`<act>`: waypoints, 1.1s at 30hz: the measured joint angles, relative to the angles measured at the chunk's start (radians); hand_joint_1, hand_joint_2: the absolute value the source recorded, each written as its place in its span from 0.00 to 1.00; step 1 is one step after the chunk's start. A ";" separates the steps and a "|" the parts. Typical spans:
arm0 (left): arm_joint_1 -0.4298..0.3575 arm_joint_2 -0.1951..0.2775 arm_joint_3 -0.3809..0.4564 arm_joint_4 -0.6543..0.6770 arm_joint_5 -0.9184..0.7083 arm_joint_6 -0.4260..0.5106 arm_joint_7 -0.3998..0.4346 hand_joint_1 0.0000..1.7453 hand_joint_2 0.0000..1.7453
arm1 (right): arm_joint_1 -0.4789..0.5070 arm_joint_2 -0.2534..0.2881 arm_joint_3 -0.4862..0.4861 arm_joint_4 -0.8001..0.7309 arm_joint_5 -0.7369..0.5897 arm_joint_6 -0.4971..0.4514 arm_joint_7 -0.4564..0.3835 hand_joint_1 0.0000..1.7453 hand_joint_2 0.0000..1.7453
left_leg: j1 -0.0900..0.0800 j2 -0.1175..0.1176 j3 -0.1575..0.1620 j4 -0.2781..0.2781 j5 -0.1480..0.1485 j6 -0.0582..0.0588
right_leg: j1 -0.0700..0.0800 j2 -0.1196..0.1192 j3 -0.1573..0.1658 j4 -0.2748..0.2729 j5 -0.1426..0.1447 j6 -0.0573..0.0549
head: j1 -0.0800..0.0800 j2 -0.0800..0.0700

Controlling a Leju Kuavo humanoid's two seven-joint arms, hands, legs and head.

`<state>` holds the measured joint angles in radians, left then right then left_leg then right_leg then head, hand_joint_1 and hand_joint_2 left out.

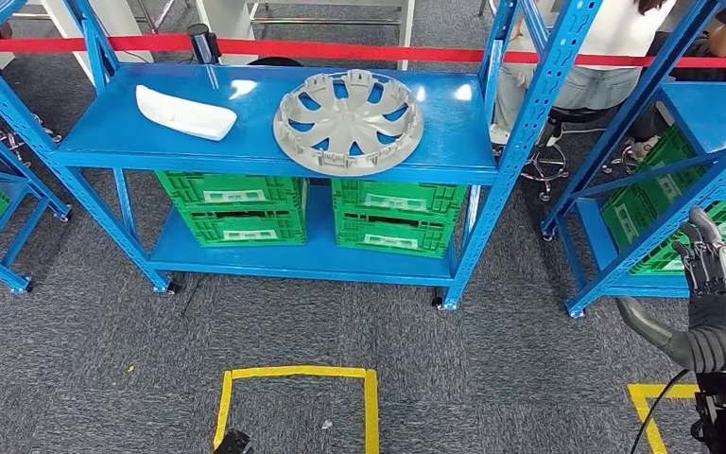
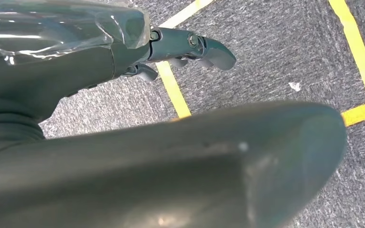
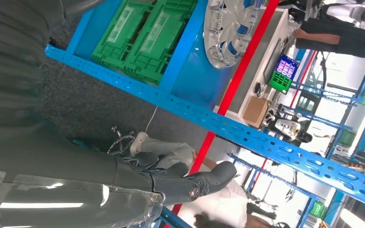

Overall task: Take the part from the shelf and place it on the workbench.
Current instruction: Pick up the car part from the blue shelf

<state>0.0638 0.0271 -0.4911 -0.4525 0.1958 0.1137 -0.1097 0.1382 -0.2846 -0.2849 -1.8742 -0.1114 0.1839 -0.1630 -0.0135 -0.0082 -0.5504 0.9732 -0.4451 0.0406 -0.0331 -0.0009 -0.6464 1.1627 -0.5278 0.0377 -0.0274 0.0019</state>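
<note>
The head view is centred on a blue shelf [image 1: 274, 151] standing on grey carpet. Its top board carries two parts: a grey wheel cover [image 1: 348, 121], lying flat just right of centre, and a white elongated part [image 1: 185, 112] at upper left, well apart from the wheel cover. Which of the two is the task's part cannot be told. Neither is touched by a hand.

Hidden or cut off:
- Green crates [image 1: 310, 212] on the lower board are partly covered by the top board's front edge.
- A seated person [image 1: 614, 57] at upper right is cut by the frame edge and crossed by a shelf upright and a red barrier tape [image 1: 340, 49].
- A second blue shelf [image 1: 709, 142] at right is cut off by the frame.
- In the right wrist view the wheel cover [image 3: 233, 28] is cut at the upper edge.

Right hand [image 1: 714, 303]: raised at the lower right of the head view, fingers extended and apart, holding nothing. In the right wrist view the fingers [image 3: 204, 180] also hold nothing.

Left hand [image 2: 185, 47]: seen in the left wrist view above carpet and yellow floor tape [image 2: 173, 88]. The thumb blocks much of the picture. The fingers hold nothing; whether they are curled or spread cannot be told.
</note>
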 joint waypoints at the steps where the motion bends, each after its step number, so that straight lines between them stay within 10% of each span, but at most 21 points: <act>1: 0.000 0.000 -0.001 -0.001 0.001 0.000 0.000 0.00 0.00 | 0.000 0.000 0.000 0.000 0.000 0.000 0.000 0.00 1.00 | -0.003 -0.001 -0.001 0.006 -0.004 -0.002 | 0.003 0.000 0.035 -0.072 0.027 -0.001 | 0.000 0.000; 3: 0.000 0.001 -0.002 -0.003 0.004 0.000 0.000 0.00 0.00 | 0.000 0.000 0.000 0.000 0.000 0.000 0.000 0.00 1.00 | -0.009 -0.003 -0.006 0.018 -0.012 -0.009 | 0.008 0.001 0.075 -0.153 0.055 -0.013 | -0.001 0.000; 8: 0.002 0.006 -0.004 -0.006 0.012 0.004 0.000 0.00 0.00 | -0.003 0.003 0.000 0.000 0.000 0.000 0.000 0.00 1.00 | -0.004 0.000 -0.026 0.061 -0.044 -0.030 | 0.002 0.002 0.078 -0.163 0.066 -0.037 | -0.005 0.000; 11: 0.004 0.007 -0.004 -0.010 0.015 0.009 0.000 0.00 0.00 | -0.005 0.008 0.001 0.000 0.000 0.001 0.000 0.00 1.00 | 0.008 0.003 -0.112 0.245 -0.139 -0.049 | 0.001 0.001 0.076 -0.163 0.066 -0.042 | -0.009 0.000; 13: 0.006 0.008 -0.004 -0.010 0.018 0.012 0.000 0.00 0.00 | -0.005 0.011 0.003 0.000 0.000 0.002 0.000 0.00 1.00 | 0.015 0.003 -0.146 0.315 -0.151 -0.054 | 0.002 0.001 0.076 -0.163 0.066 -0.042 | -0.009 0.000; 18: 0.006 0.012 -0.006 -0.013 0.021 0.014 0.000 0.00 0.00 | -0.007 0.014 0.003 -0.002 0.001 -0.001 0.000 0.00 1.00 | 0.010 0.005 -0.013 0.044 -0.022 -0.031 | 0.005 0.002 0.080 -0.164 0.067 -0.036 | -0.009 0.000; 22: 0.007 0.016 -0.012 -0.017 0.021 0.014 0.000 0.00 0.00 | -0.005 0.016 0.001 -0.010 0.001 -0.003 0.001 0.00 1.00 | 0.007 0.006 -0.003 0.008 -0.009 -0.009 | 0.007 0.001 0.073 -0.164 0.067 -0.017 | -0.008 0.000; 28: 0.006 0.015 -0.019 -0.021 0.021 0.015 0.000 0.00 0.00 | 0.003 0.016 -0.002 -0.015 0.002 -0.006 0.002 0.00 1.00 | 0.004 0.007 0.002 -0.012 0.006 0.007 | 0.008 0.001 -0.064 0.123 -0.052 -0.019 | -0.005 0.000; 31: 0.005 0.015 -0.019 -0.022 0.021 0.014 0.000 0.00 0.00 | 0.005 0.016 -0.003 -0.015 0.002 -0.006 0.002 0.00 1.00 | 0.003 0.006 0.001 -0.002 0.002 0.002 | 0.006 0.000 0.017 -0.033 0.014 0.005 | -0.005 0.000; 33: 0.005 0.016 -0.019 -0.023 0.021 0.015 0.000 0.00 0.00 | 0.006 0.016 -0.003 -0.016 0.002 -0.007 0.003 0.00 1.00 | 0.000 0.004 -0.003 0.011 -0.007 -0.007 | 0.007 0.001 0.076 -0.146 0.049 0.000 | -0.005 0.000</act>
<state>0.0683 0.0427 -0.5103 -0.4759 0.2167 0.1284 -0.1093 0.1437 -0.2684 -0.2882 -1.8904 -0.1095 0.1773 -0.1604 -0.0139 -0.0039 -0.5532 0.9839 -0.4520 0.0332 -0.0262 -0.0001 -0.5701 1.0171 -0.4784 0.0377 -0.0324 0.0023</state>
